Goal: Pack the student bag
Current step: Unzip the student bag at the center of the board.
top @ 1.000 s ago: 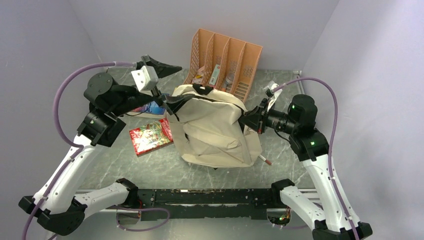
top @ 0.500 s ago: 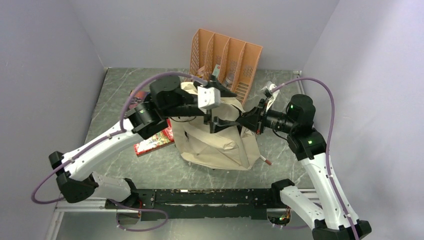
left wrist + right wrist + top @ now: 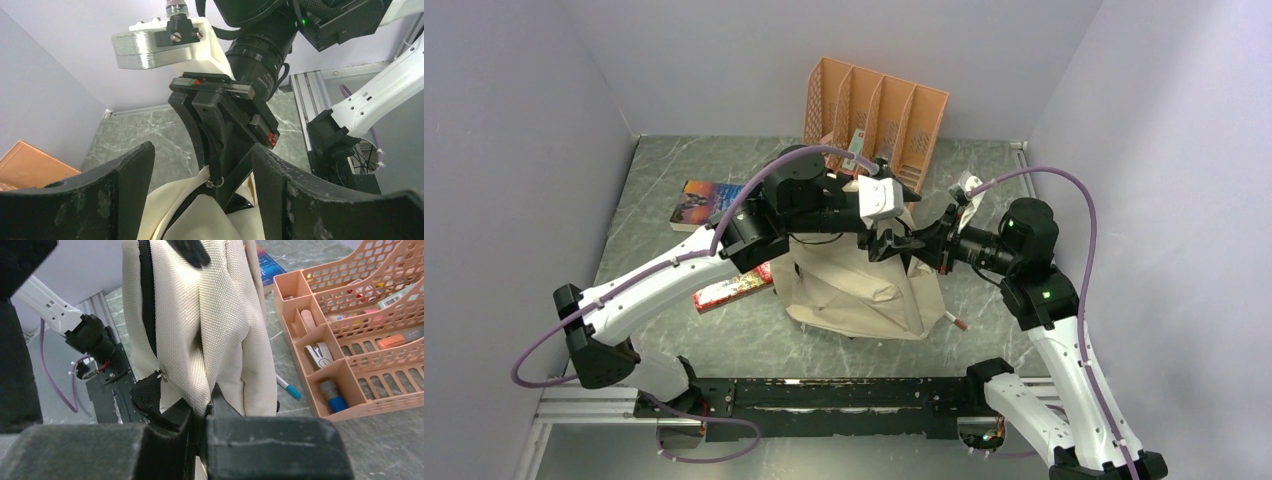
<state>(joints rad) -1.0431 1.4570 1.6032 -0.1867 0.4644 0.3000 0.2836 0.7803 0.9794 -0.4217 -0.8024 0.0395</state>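
The left gripper point(image 3: 202, 155) has its two fingers well apart, low in its wrist view. Between them sits the small metal zipper pull point(image 3: 216, 183) on the bag's dark zip line. Just behind the pull, the right gripper point(image 3: 924, 243) is clamped together on a fold of the student bag point(image 3: 856, 285), which stands slumped at the middle of the overhead frame on the table point(image 3: 664, 330).

The step in hand looks like taking the pull to open the zip. To do it well, the left fingers should centre on the pull, not on the cloth or the other gripper's fingers. They should then close fully and draw along the zip line while the right grip holds the fabric taut.

The orange file organizer point(image 3: 874, 110) stands just behind the bag at upper centre, and the red book point(image 3: 729, 288) lies to the bag's left.
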